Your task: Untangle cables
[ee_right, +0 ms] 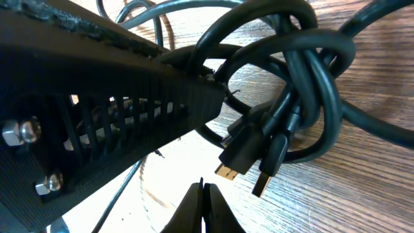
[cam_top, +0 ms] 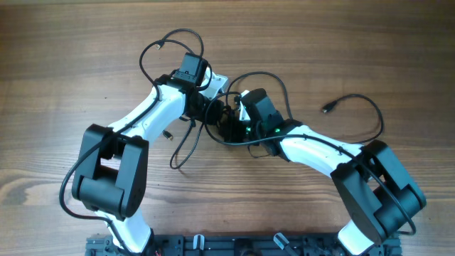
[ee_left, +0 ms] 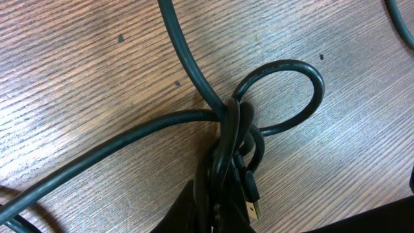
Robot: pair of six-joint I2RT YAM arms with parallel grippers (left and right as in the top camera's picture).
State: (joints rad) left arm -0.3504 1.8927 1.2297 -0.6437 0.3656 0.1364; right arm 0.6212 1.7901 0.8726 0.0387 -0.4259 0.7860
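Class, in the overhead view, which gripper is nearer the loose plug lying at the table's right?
Right. The right gripper sits at the tangle of cables, left of the plug. The left gripper meets that tangle from its far side, farther left.

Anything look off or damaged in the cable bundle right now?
Yes. The cables are cinched into a tight knot just ahead of the shut right gripper, two plugs sticking out of it; no damage visible.
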